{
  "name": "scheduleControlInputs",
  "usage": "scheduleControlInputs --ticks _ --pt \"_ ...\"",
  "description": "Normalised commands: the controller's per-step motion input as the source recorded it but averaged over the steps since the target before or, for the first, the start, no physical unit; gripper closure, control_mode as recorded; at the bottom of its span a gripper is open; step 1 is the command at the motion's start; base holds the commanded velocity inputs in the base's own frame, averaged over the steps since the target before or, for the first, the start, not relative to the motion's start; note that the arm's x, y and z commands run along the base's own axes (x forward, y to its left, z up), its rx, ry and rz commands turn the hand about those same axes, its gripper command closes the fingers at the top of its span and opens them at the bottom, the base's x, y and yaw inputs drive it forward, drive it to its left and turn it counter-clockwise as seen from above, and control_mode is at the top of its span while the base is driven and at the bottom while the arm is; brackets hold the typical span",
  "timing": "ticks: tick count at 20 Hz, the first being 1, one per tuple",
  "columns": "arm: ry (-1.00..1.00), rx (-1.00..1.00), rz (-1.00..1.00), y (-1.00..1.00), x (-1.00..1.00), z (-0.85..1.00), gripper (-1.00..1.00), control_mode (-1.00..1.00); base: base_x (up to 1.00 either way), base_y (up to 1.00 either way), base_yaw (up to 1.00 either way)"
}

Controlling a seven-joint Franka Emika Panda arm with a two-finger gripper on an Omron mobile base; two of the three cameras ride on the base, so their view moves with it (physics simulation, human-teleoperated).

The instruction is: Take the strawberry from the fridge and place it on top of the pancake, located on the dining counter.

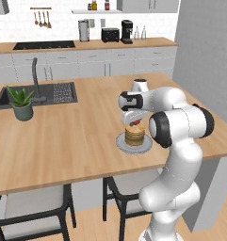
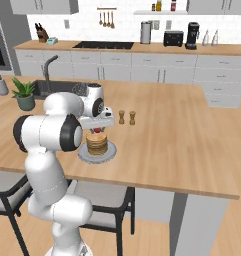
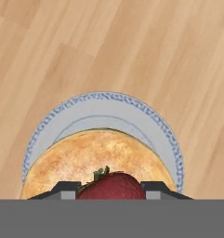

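My gripper [image 3: 111,189] is shut on the strawberry [image 3: 112,186], a dark-red fruit with a green leaf, held between the two dark fingertips. It hangs just above the pancake [image 3: 85,158], a tan stack on a round grey plate [image 3: 127,111]. In the left base view the strawberry [image 1: 135,122] sits under the hand, right over the pancake [image 1: 134,135] on the dining counter [image 1: 77,136]. The right base view shows the same: strawberry [image 2: 97,131] above the pancake [image 2: 97,144]. The fridge is out of view.
Two small wooden shakers [image 2: 127,117] stand just behind the plate. A potted plant [image 1: 20,103] and the dark sink [image 1: 37,94] with its faucet lie at the counter's far left. Chairs [image 1: 35,207] tuck under the near edge.
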Motion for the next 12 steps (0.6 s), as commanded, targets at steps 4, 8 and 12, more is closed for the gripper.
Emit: scheduleControlInputs --ticks 4,8,12 --pt "0.00 0.00 0.03 0.00 -0.09 0.00 1.00 -1.00 0.00 0.00 0.00" --pt "0.00 0.00 0.02 0.00 -0.03 0.00 1.00 -1.00 0.00 0.00 0.00" --pt "0.00 0.00 0.02 0.01 -0.12 0.00 1.00 -1.00 0.00 0.00 0.00"
